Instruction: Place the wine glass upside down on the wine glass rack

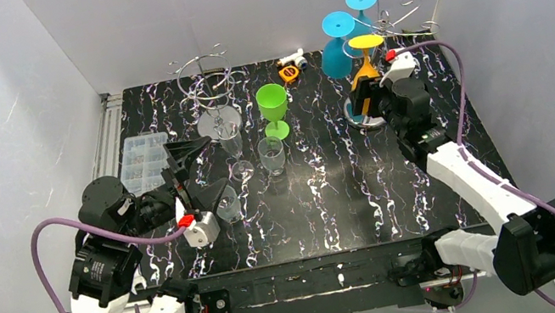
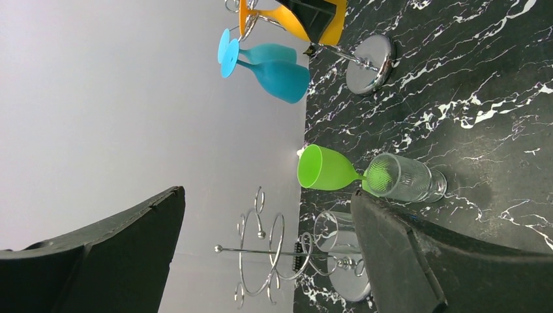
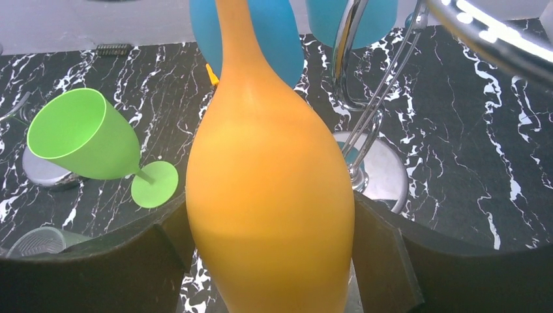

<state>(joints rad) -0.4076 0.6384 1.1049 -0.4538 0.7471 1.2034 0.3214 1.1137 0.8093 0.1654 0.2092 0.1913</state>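
An orange wine glass (image 3: 270,195) hangs upside down between the fingers of my right gripper (image 3: 270,261), which is shut on its bowl. In the top view the glass's yellow foot (image 1: 366,41) is level with the arms of the right wine glass rack (image 1: 404,13), above the rack's round base (image 3: 385,169). Two blue glasses (image 1: 338,55) hang upside down on that rack. My left gripper (image 1: 204,174) stands open and holds nothing, turned on its side near the bare left rack (image 2: 274,251).
A green wine glass (image 1: 273,105) stands upright mid-table with a clear tumbler (image 1: 272,156) in front of it. Clear wine glasses (image 1: 233,143) stand by the left rack's base. A clear parts box (image 1: 144,161) lies at the left edge. Grey walls enclose the table.
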